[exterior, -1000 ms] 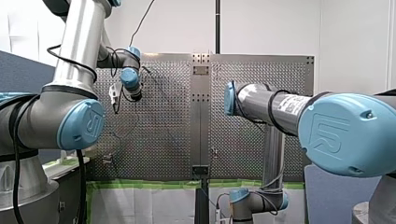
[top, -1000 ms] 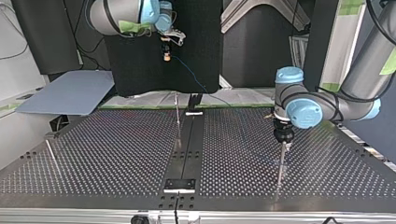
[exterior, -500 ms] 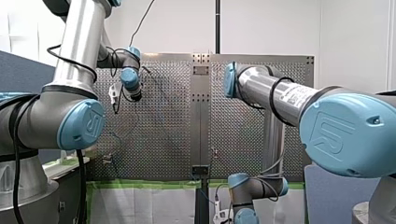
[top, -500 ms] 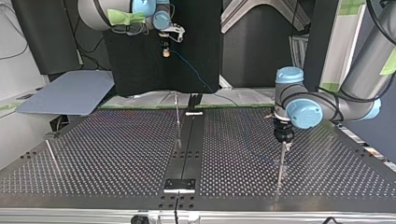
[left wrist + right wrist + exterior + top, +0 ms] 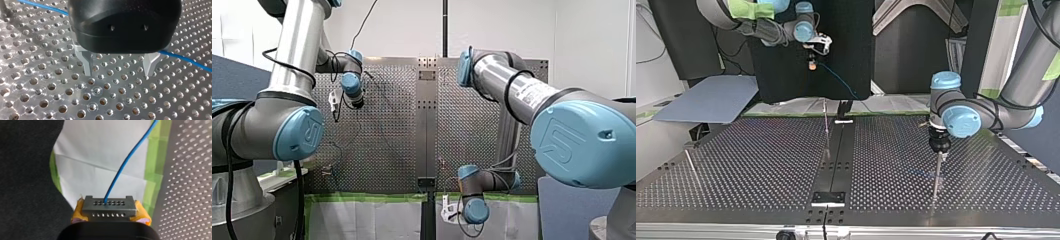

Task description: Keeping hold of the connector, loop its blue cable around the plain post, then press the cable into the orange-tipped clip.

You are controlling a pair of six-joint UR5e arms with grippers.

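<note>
My right gripper pinched the connector, its blue cable trailing ahead. My left gripper hung spread above the table, the cable apparently passing beneath it.

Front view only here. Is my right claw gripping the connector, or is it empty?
Observer: Gripping. In the right wrist view the right claw is shut on the grey connector, with its yellow pads on either side of it.
Operator: Cable attached?
Observer: Yes. The blue cable comes out of a hole in the connector's upper row and runs off ahead of the claw.
Operator: Left claw?
Observer: Open and empty. In the left wrist view the left claw hangs over the perforated table with nothing between its fingers. The cable runs across the table there, partly hidden by the claw's body.
</note>
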